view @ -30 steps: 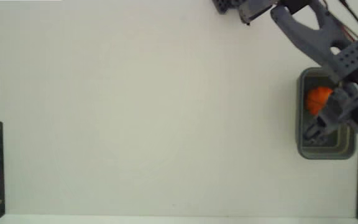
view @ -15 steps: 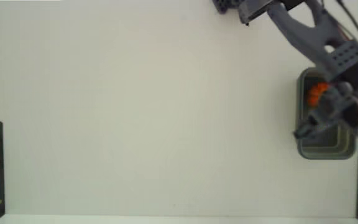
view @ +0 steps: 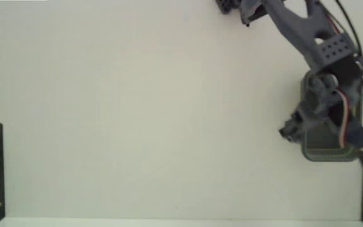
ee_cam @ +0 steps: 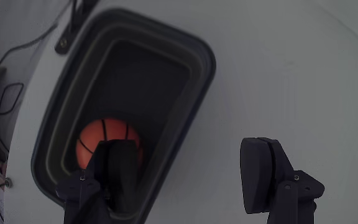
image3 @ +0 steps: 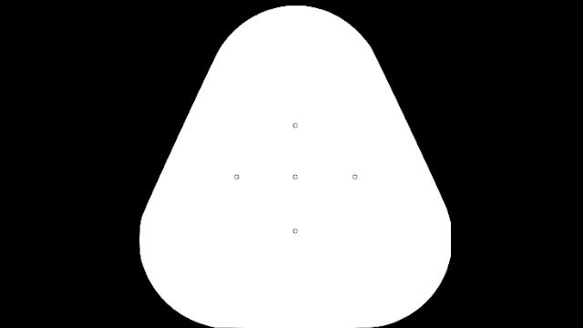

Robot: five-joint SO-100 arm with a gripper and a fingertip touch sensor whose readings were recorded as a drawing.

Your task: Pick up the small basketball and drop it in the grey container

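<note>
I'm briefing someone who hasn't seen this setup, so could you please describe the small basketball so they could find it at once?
On the white table, look at the grey tub near the right edge in the fixed view. The ball lies inside it, at one end. It is the only orange thing there, round with black seam lines.

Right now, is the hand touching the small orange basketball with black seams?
Apart. In the wrist view the small orange basketball lies inside the grey-green plastic tub, while the open hand hangs above it, one finger merely overlapping it in the picture.
</note>
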